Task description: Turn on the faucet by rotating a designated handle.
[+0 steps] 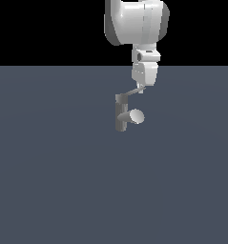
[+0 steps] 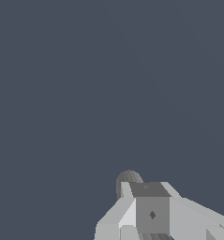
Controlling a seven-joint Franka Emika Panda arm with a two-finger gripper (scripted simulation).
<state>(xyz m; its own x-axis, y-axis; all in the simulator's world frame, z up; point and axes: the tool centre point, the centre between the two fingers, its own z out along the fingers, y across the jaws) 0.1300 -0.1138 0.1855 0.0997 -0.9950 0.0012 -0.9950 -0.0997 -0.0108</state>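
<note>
The faucet (image 1: 120, 116) is a small grey upright post standing on the flat floor at the centre of the exterior view, with a stubby round spout (image 1: 136, 116) pointing toward the exterior view's right. The handle (image 1: 130, 93) is a thin light lever that slants up from the post's top. My gripper (image 1: 141, 88) hangs straight down from the white arm, and its tips meet the lever's raised outer end. The fingers look drawn together. In the wrist view, the fingers (image 2: 152, 214) fill the lower edge, with a rounded grey faucet part (image 2: 127, 180) just beyond them.
A flat slate-blue floor (image 1: 48, 181) surrounds the faucet on all sides. The white arm's wrist housing (image 1: 137, 21) sits above the faucet against a black background.
</note>
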